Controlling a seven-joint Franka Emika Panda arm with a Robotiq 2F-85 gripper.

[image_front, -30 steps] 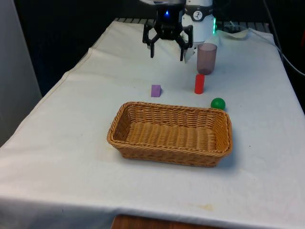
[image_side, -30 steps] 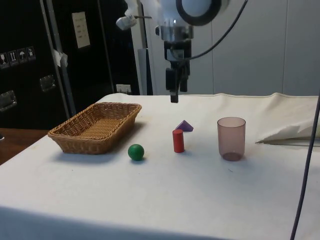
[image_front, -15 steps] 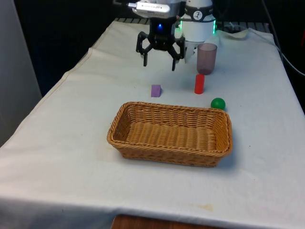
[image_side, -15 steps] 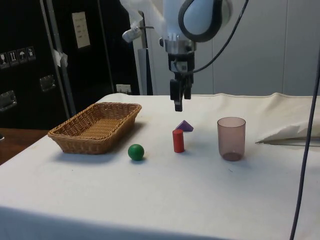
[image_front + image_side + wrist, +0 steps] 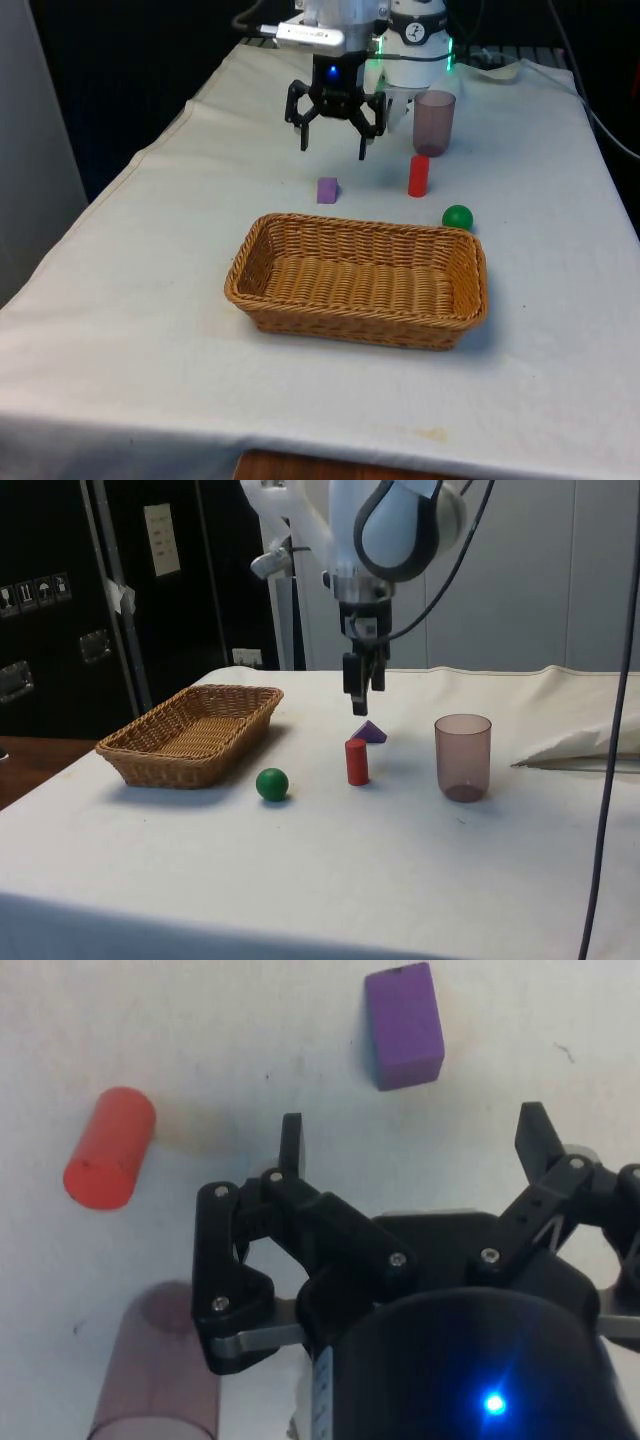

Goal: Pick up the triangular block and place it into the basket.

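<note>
The purple triangular block (image 5: 327, 190) (image 5: 369, 732) (image 5: 403, 1026) lies on the white cloth, beyond the wicker basket (image 5: 362, 280) (image 5: 190, 734). My gripper (image 5: 332, 150) (image 5: 358, 708) (image 5: 412, 1128) hangs open above the cloth, a little behind the block and above it, holding nothing. In the wrist view the block sits ahead of the fingertips, between their lines but not between the fingers.
A red cylinder (image 5: 418, 176) (image 5: 356, 761) (image 5: 109, 1148) stands to the front view's right of the block. A green ball (image 5: 457, 217) (image 5: 271, 784) rests by the basket's far right corner. A translucent purple cup (image 5: 434, 122) (image 5: 462, 757) (image 5: 156, 1370) stands behind the cylinder.
The gripper has come down and moved toward the block and the front view's left. It stays open. No object has moved.
</note>
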